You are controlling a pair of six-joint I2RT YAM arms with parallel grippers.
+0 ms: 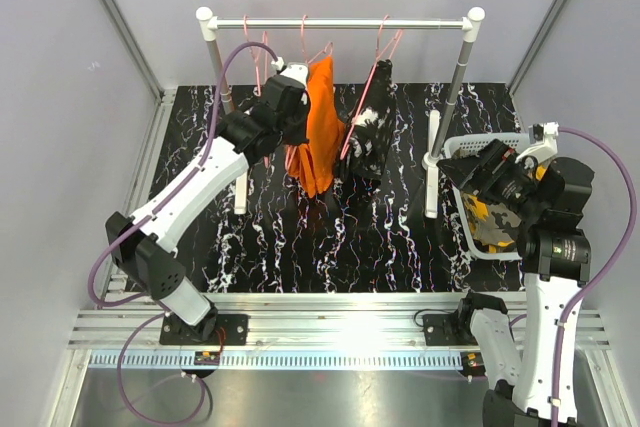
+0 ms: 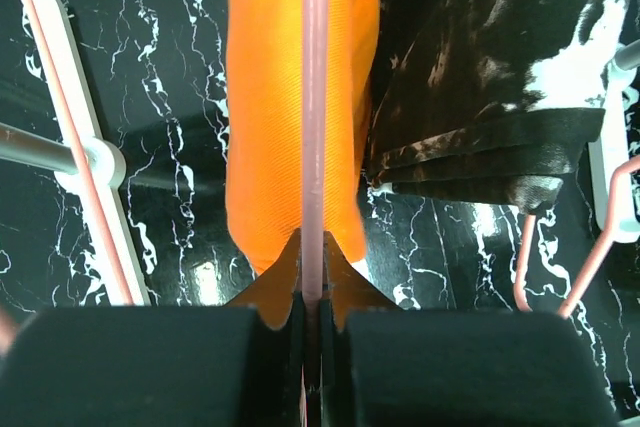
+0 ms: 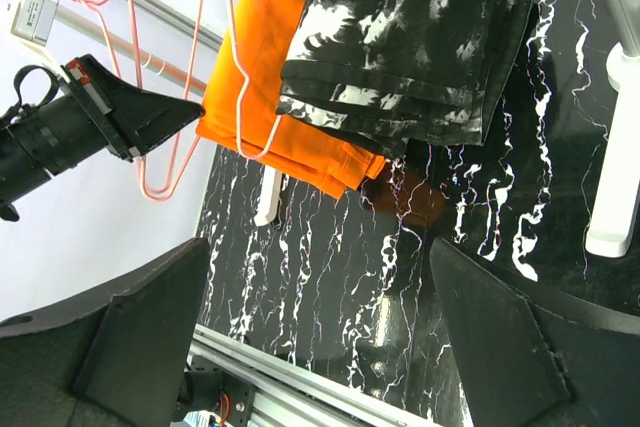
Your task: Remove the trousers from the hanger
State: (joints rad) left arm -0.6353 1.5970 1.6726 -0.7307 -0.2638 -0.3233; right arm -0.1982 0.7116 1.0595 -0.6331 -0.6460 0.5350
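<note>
The left arm stretches from lower left up to the rail (image 1: 340, 23). The left gripper (image 2: 310, 347) is pinched narrow on the pink hanger (image 2: 315, 97) wire that carries the orange trousers (image 1: 322, 127), which hang long-axis down at upper centre. Black trousers (image 1: 370, 137) hang just to their right. At right, the right gripper (image 3: 320, 347) is spread wide and empty above the camouflage trousers (image 1: 490, 219) in a basket (image 1: 462, 143).

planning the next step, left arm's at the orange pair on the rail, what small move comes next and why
Probably swing the open right gripper away from the basket toward the hanging end of the orange trousers. The left gripper looks shut on the pink hanger carrying them, so it can steady that while the right pulls the cloth off.
</note>
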